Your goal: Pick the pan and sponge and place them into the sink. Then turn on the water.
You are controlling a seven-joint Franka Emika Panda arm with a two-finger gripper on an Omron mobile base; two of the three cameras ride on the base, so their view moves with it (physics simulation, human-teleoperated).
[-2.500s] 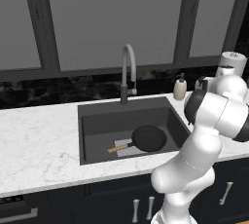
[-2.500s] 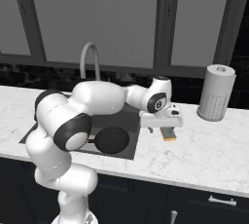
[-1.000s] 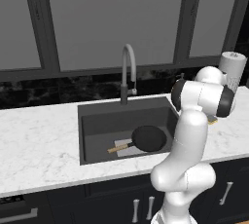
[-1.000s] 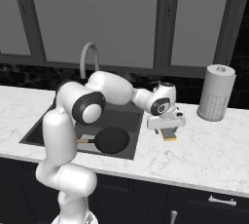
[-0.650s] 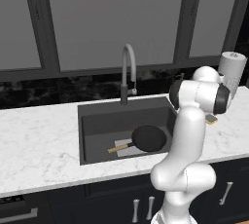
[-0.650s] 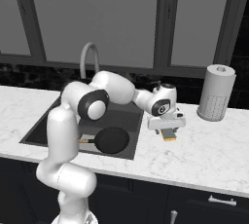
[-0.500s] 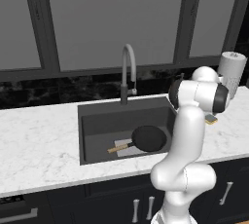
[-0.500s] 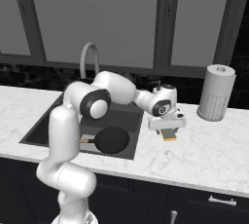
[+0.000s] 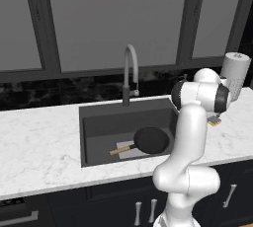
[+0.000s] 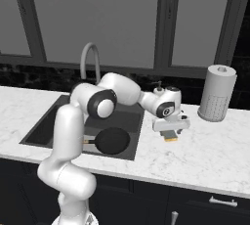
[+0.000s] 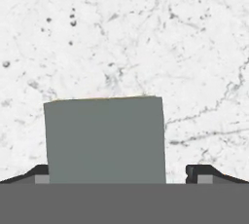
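The round black frying pan with a light-brown wooden handle (image 9: 150, 139) lies on the floor of the large dark grey recessed sink (image 9: 101, 122), in the centre of the left base view, its handle pointing toward the left of the frame. In the right base view the pan (image 10: 113, 140) sits at the sink's near right corner.

The small yellow sponge with a dark green top (image 10: 171, 135) rests on the white marbled bench (image 10: 205, 155) just right of the sink, at the centre of the right base view. In the left base view a corner of the sponge (image 9: 214, 121) peeks out beside the arm's dark joint at the right of the frame.

The gripper (image 10: 170, 130) hangs directly over the sponge. In the hand view the sponge's grey-green top (image 11: 105, 139) fills the lower middle, and the two dark fingers (image 11: 203, 172) stand spread wide at either side of it, open, the right one clear of its edge.

The tall arched grey metal faucet (image 9: 130, 73) rises behind the sink.
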